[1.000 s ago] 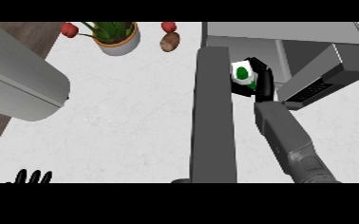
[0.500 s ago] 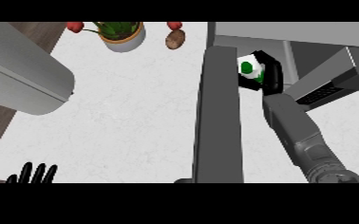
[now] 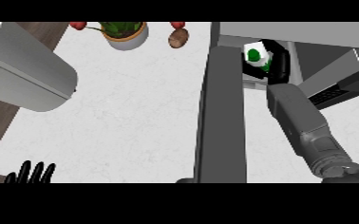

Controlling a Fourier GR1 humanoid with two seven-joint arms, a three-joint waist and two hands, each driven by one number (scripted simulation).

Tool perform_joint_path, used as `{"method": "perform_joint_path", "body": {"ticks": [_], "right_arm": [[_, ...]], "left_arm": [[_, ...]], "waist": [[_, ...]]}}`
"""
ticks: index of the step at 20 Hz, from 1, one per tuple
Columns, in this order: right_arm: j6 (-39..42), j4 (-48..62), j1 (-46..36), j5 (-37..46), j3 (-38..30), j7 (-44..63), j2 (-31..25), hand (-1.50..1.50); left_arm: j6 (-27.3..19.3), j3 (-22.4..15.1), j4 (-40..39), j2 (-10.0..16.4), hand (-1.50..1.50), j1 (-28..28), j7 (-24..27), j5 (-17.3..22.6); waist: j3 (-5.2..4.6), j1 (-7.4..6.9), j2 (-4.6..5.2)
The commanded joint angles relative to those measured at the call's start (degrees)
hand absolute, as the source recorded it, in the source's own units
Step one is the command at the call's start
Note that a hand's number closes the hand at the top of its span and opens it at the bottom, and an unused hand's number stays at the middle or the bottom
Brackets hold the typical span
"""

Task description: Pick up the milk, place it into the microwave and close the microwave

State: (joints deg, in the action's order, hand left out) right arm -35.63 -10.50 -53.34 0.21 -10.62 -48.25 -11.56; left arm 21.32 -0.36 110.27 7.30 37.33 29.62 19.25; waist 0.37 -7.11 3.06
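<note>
Matt grey microwave [image 3: 294, 28], speckled white counter [image 3: 140, 123]

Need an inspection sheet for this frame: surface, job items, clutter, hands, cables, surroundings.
Surface: white counter.
Job's things: milk carton, white with a green mark, at the opening of the microwave; microwave door open.
Clutter: potted plant, brown rounded item and red items along the back edge.
Hands: right hand curled round the milk carton; left hand open, resting at the lower left edge, fingers up.
Cables: nothing seen.
Surroundings: large grey rounded object at the left.
</note>
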Motion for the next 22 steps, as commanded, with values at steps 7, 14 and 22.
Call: {"method": "perform_joint_path", "body": {"ticks": [7, 14, 22], "right_arm": [[-14.75, 0.81, -2.32, 1.45, -1.34, -2.3, -1.44, 1.5], [-17.83, 1.7, -3.17, 2.19, -1.88, -1.4, -1.31, 1.5], [-35.76, 10.41, 4.22, 11.2, 6.15, 22.34, -4.62, -1.5]], "left_arm": [[1.27, 1.22, -1.96, 1.45, -1.5, -2.09, -0.89, 1.41], [0.94, -0.25, -2.27, 0.86, -1.5, -3.35, -1.1, -0.13], [1.75, -0.93, -2.37, 1.41, -1.5, -4.59, -0.79, -1.07]], "waist": [[-0.05, -1.3, 0.79], [0.04, -1.92, 1.22], [-0.54, -4.43, 2.37]]}}
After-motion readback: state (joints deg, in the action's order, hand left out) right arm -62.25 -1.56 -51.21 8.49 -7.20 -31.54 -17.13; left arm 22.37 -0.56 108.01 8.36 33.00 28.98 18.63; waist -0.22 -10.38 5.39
